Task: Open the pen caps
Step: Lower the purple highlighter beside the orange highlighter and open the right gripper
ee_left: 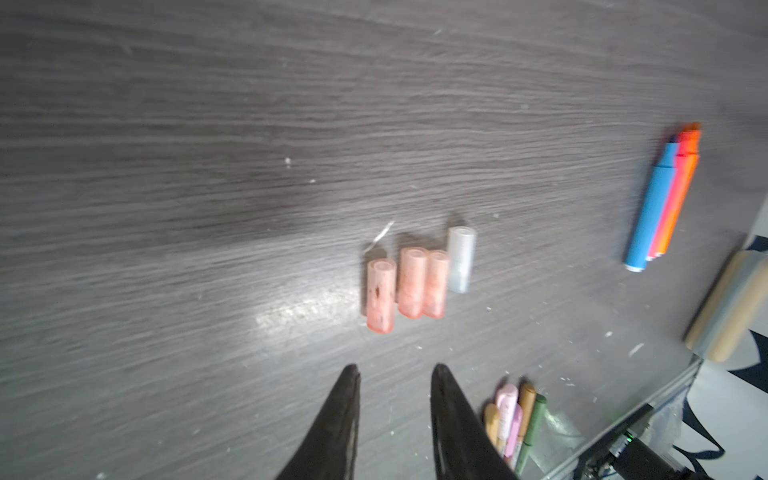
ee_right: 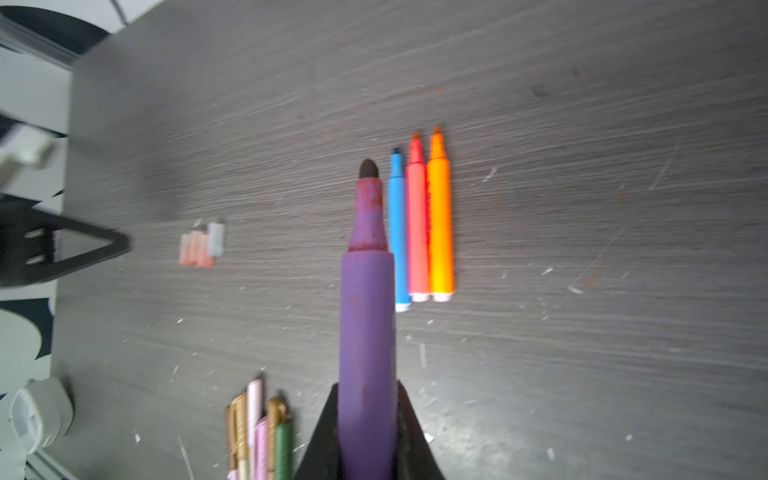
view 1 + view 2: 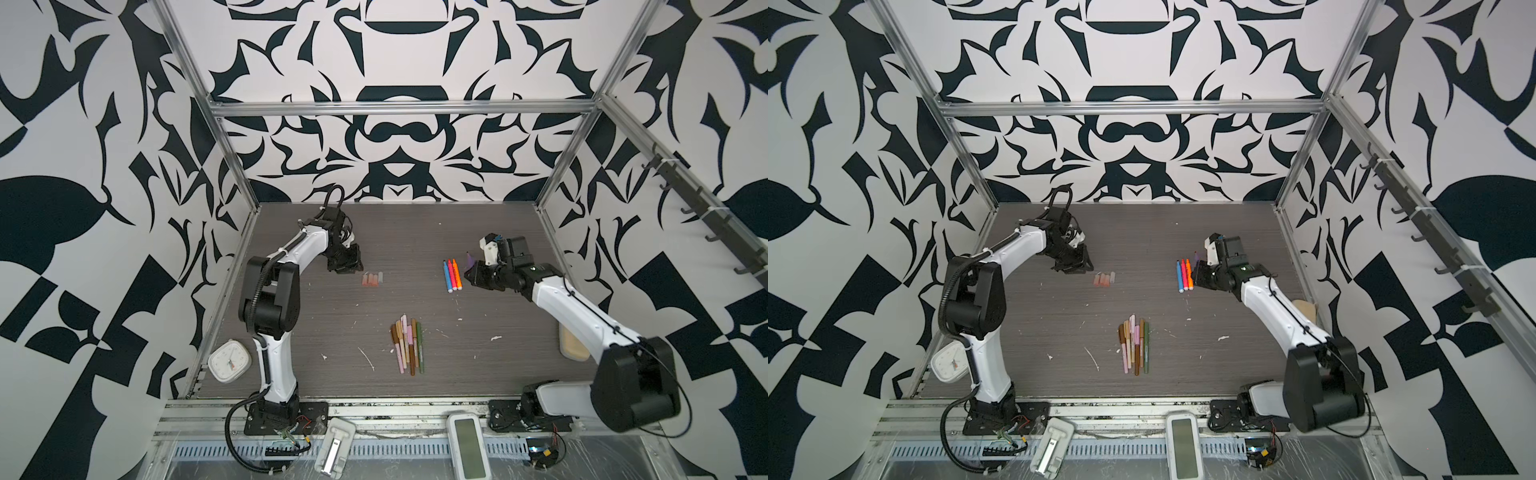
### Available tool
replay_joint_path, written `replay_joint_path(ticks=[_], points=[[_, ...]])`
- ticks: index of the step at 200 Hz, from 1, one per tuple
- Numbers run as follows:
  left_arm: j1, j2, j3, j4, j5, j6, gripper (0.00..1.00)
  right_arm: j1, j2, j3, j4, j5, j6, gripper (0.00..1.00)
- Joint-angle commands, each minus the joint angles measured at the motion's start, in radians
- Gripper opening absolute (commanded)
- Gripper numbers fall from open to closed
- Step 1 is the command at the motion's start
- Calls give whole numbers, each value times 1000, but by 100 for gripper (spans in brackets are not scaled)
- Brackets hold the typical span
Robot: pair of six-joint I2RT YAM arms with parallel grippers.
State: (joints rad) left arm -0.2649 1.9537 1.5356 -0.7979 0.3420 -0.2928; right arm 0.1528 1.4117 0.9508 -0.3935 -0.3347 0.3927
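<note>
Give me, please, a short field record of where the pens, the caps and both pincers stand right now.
Left arm: left pincer open, empty, short of the loose caps
Right arm: right pincer shut on the purple pen, whose tip is bare
Caps off: four in a row on the table, three pinkish, one clear
Bright pens: blue pen, red pen, orange pen lying side by side, uncapped
Slim pens: slim pens bunched together, apparently capped
</note>
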Motion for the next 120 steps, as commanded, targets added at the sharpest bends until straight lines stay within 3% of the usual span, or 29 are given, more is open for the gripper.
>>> replay_joint_path(ticks=[1, 53, 120], points=[[-2, -56, 19, -31, 56, 11, 33, -60, 102, 61, -12, -79, -72, 0], [-2, -107, 14, -21, 84, 2, 34, -114, 307, 111, 99, -163, -128, 0], [-2, -99, 21, -21, 111, -8, 34, -113, 415, 157, 140, -156, -107, 0]])
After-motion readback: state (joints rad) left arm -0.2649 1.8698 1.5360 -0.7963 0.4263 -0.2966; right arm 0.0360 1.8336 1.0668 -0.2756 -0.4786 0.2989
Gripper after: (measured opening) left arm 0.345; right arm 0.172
